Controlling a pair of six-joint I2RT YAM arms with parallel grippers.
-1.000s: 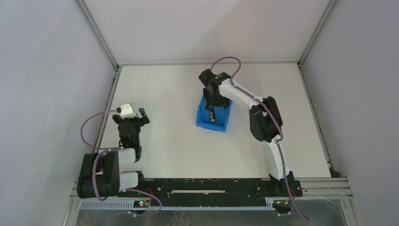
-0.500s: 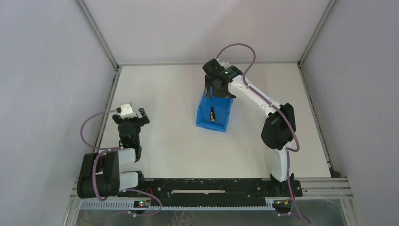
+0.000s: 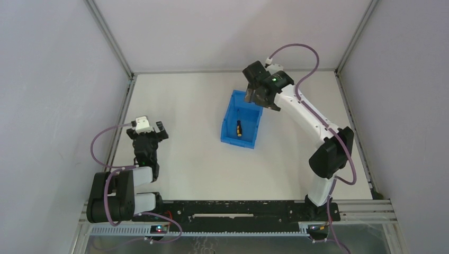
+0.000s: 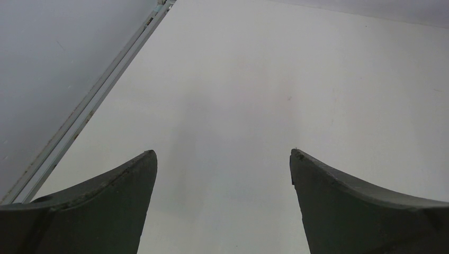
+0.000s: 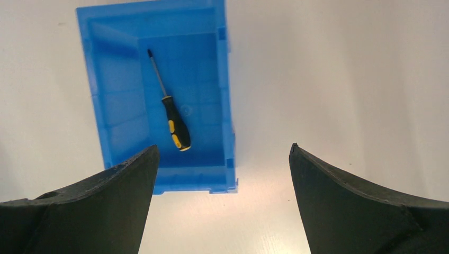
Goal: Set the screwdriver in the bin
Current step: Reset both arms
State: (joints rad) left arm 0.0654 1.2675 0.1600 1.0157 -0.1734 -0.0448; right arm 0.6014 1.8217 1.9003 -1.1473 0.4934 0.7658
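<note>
The white worktop (image 3: 190,153) sits inside plain grey walls (image 3: 47,79) with aluminium framing along its edges. Of the 2 arms, the right arm (image 3: 312,121) reaches toward the far edge, while the left arm (image 3: 122,185) is folded near the near-left corner. The blue bin (image 3: 229,132) stands around the middle of the worktop, a little toward the far edge. The right gripper (image 5: 222,201) hangs above and just beyond the bin's far-right corner, fingers wide apart and holding nothing. The left gripper (image 4: 222,206) is likewise spread over bare surface. The screwdriver (image 5: 169,114) lies flat on the bin floor. The placing step looks done; what remains, I judge, is drawing the right arm clear without knocking the bin.
</note>
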